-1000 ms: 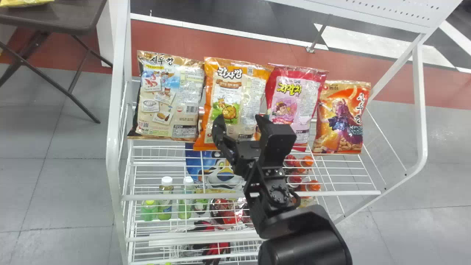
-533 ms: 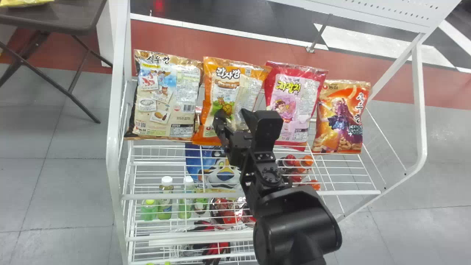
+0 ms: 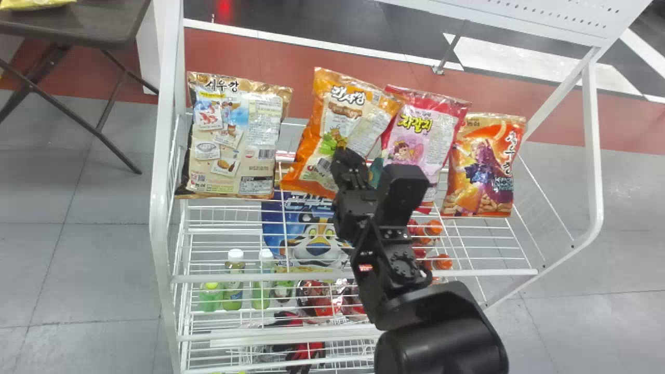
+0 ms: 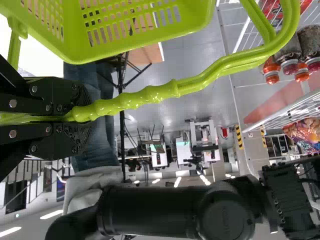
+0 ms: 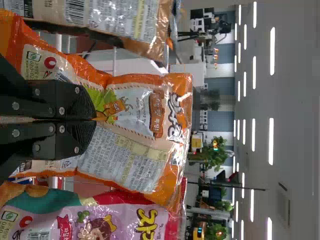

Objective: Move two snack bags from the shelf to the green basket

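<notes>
The orange snack bag with a pale printed front (image 3: 358, 122) has just tipped out of line. Half a second ago it stood nearly straight in the row; now its top leans to the robot's right, over the edge of the pink and red bag (image 3: 423, 130), whose top has been nudged the same way. More of the blue bag with a tiger's face (image 3: 317, 244) has come into sight below it. This suggests that the grasp has taken and the lift is beginning, though whether the orange bag's bottom is clear of the white wire shelf (image 3: 208, 279) cannot be told.

The right gripper (image 5: 96, 120) has its two black fingers pressed together on the orange bag's front, clenching a fold of the film, with creases spreading from the pinch. Being held by a fold only, the bag could swing or slip, and it will probably need raising clear of its neighbour before it travels.

Farther out, the beige and brown bag (image 3: 236, 140) stands apart on the robot's left, and the orange and red bag (image 3: 483, 161) stands beyond the pink one. The left gripper (image 4: 82, 117) grips the handle (image 4: 200, 76) of the lime-green plastic basket (image 4: 145, 45), which awaits the load.
</notes>
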You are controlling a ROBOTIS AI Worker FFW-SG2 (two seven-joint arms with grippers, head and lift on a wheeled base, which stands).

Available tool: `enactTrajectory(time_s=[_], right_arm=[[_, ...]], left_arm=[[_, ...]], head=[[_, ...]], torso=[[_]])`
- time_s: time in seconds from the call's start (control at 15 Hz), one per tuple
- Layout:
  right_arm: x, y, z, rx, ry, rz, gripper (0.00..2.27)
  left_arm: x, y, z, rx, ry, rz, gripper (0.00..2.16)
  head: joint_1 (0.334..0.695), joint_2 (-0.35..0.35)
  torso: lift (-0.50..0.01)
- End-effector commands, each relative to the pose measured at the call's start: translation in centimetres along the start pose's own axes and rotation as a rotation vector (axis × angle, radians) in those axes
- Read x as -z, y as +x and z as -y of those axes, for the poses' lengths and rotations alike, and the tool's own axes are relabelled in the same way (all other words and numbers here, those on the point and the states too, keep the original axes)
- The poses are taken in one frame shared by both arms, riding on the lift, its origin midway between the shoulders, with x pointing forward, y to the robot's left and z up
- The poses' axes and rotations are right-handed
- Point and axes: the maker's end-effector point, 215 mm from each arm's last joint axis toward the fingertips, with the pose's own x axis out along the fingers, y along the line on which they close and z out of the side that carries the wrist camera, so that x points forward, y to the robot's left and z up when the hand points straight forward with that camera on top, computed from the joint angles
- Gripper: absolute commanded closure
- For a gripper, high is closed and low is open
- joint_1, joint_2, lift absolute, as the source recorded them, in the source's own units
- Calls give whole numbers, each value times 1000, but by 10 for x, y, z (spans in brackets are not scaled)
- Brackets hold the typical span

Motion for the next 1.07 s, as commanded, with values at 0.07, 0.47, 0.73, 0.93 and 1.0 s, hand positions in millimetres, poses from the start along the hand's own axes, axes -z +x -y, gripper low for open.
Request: enactTrajectory(time_s=[0.07,0.47,0.73,0.93,1.0], right_arm=[[-21,-25,-3,-26,33,19,2223],[-24,-75,-21,-112,21,-60,2223],[6,-134,-21,-171,-51,-277,2223],[32,-176,-8,-190,-107,-446,2223],[45,-188,-4,-204,-104,-509,2223]], left_arm=[[2,2,3,-8,5,-13,2148],[-4,2,6,-30,26,-9,2148],[-7,5,9,-24,32,-3,2145],[-13,9,7,-33,45,18,2145],[-17,11,8,-35,53,30,2148]], head=[[695,-350],[695,-350],[695,-350],[695,-350],[695,-350]], torso=[[-16],[-16],[-16],[-16],[-16]])
